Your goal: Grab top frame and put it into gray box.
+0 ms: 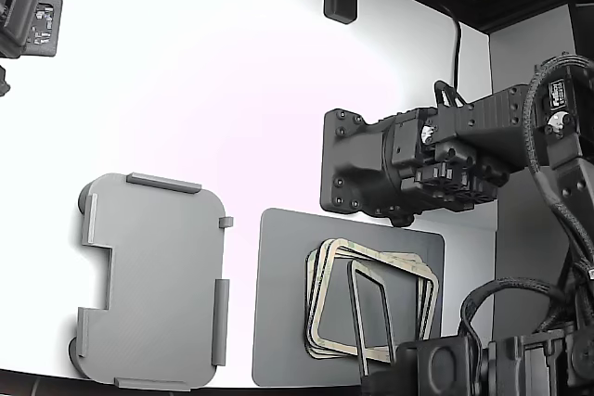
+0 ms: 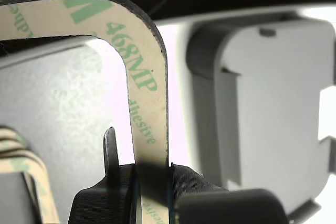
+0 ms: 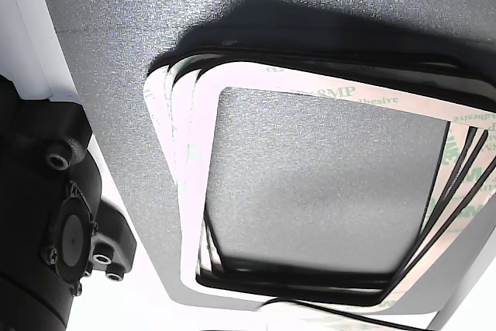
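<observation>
The top frame (image 2: 142, 77) is pinched by one edge between the claw's (image 2: 152, 182) pads and held up on edge, lifted off the pile of frames (image 1: 325, 322) on the dark mat (image 1: 278, 303). The gray box (image 1: 153, 285) sits well apart, toward the exterior view's left. It'd probably be best if the frame is carried over slowly, since something this thin will likely flex and swing, then laid flat and lined up inside the raised tabs before being released.
</observation>
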You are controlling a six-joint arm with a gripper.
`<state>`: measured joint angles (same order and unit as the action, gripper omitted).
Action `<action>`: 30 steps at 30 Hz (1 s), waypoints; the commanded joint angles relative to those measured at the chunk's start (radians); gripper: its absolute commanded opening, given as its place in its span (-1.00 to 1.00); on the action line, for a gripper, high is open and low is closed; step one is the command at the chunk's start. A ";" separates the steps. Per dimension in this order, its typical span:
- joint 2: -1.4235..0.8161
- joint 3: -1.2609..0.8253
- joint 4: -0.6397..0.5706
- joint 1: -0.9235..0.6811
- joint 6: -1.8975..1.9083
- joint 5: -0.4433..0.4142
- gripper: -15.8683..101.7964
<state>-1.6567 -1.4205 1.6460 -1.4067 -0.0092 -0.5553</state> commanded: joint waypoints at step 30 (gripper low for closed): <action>-0.041 0.049 0.009 0.792 1.749 0.252 -0.96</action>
<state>-1.6950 -1.4051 1.6460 -0.6565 1.3284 -0.3528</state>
